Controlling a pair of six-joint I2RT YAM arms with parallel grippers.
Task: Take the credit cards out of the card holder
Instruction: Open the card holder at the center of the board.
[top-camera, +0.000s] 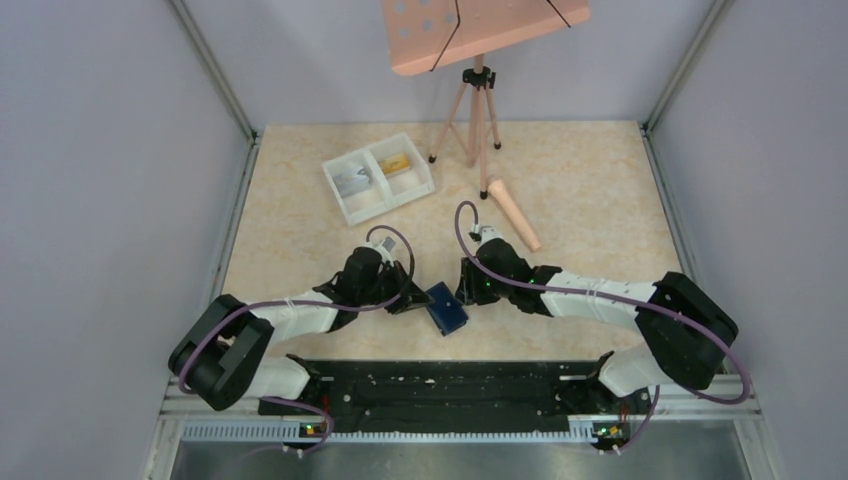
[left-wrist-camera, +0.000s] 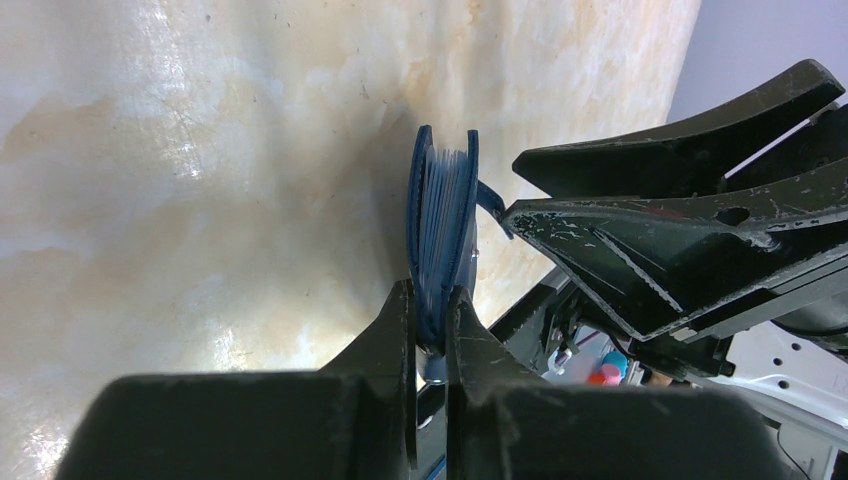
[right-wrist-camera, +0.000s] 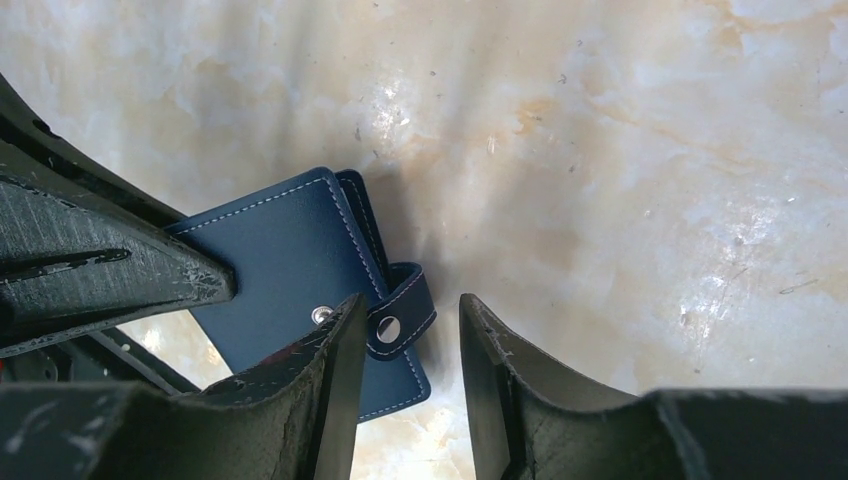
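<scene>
The blue card holder (top-camera: 447, 307) is held up on edge between my two grippers near the front of the table. My left gripper (left-wrist-camera: 432, 318) is shut on its lower edge. In the left wrist view it shows edge-on (left-wrist-camera: 443, 210), slightly spread, with pale leaves between the covers. My right gripper (right-wrist-camera: 408, 303) is open. The holder's unsnapped strap (right-wrist-camera: 402, 312) lies between its jaws, next to the left finger. The blue cover (right-wrist-camera: 290, 255) faces the right wrist camera. No cards show in the holder. A grey card (top-camera: 352, 181) and a yellow card (top-camera: 397, 166) lie in the white tray.
The white two-compartment tray (top-camera: 366, 207) stands at the back left. A pink tripod (top-camera: 476, 115) carrying a pink board (top-camera: 480, 30) stands behind the middle. A pink cylinder (top-camera: 514, 214) lies right of centre. Grey walls close in both sides.
</scene>
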